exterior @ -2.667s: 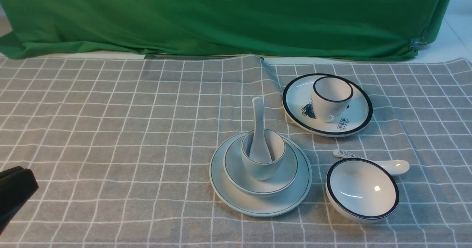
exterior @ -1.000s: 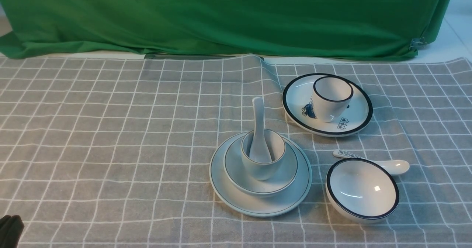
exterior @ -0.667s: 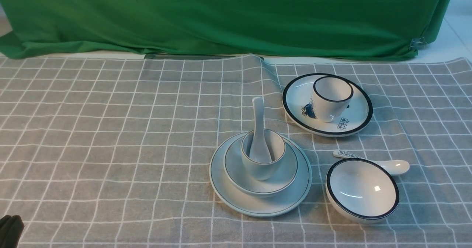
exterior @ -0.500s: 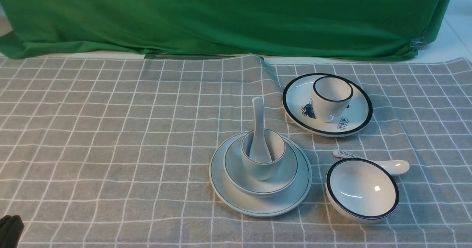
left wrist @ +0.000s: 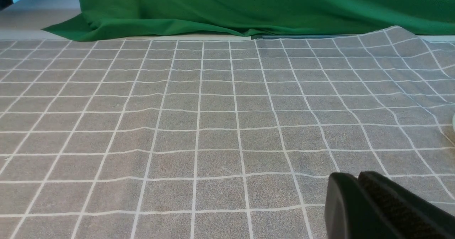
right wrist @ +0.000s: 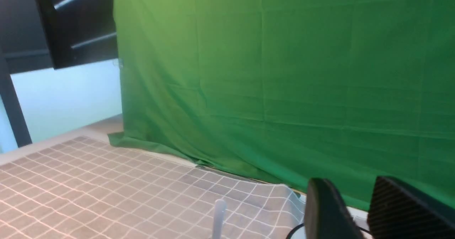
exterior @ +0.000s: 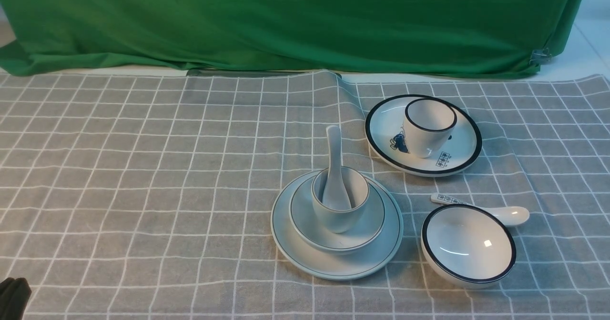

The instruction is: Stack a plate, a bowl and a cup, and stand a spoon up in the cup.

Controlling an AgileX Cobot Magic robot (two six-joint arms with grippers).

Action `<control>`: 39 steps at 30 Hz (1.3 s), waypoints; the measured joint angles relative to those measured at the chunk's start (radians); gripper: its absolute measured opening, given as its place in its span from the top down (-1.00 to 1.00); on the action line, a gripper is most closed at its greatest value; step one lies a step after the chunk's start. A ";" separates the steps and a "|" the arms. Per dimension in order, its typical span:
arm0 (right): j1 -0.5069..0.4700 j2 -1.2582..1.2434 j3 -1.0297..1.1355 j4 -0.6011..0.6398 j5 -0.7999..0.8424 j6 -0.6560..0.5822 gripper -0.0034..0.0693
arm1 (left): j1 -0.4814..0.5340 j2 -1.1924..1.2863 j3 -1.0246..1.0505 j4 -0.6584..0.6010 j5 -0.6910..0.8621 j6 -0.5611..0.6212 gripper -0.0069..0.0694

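The pale blue-grey plate (exterior: 286, 234) lies on the checked cloth right of centre. In it sits the bowl (exterior: 371, 214), and the cup (exterior: 339, 219) stands in the bowl. The spoon (exterior: 334, 158) stands in the cup, handle up and leaning away; its handle tip (right wrist: 219, 214) also shows in the right wrist view. My left gripper (left wrist: 357, 176) is shut on nothing, low over bare cloth; only a dark corner of the left gripper (exterior: 12, 296) shows in the front view. My right gripper (right wrist: 350, 187) is open and empty, raised toward the green backdrop, out of the front view.
A white black-rimmed plate (exterior: 457, 160) with a white cup (exterior: 429, 127) on it lies at the back right. A white black-rimmed bowl (exterior: 469, 246) and a white spoon (exterior: 510, 214) lie at the near right. A cloth fold (exterior: 333, 86) rises by the green backdrop (exterior: 286, 25).
The left gripper has drawn back toward the near left corner of the front view and has stayed there for the last second. The dishes have not moved.
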 joint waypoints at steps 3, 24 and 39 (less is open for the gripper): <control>0.000 0.000 0.022 -0.002 -0.012 -0.004 0.26 | 0.000 0.000 0.000 0.000 0.000 0.000 0.77; -0.526 -0.210 0.552 -0.014 0.083 -0.145 0.24 | 0.000 0.000 0.000 0.000 0.000 0.001 0.77; -0.527 -0.211 0.552 -0.015 0.089 -0.108 0.24 | 0.000 0.000 0.000 0.000 0.000 0.000 0.77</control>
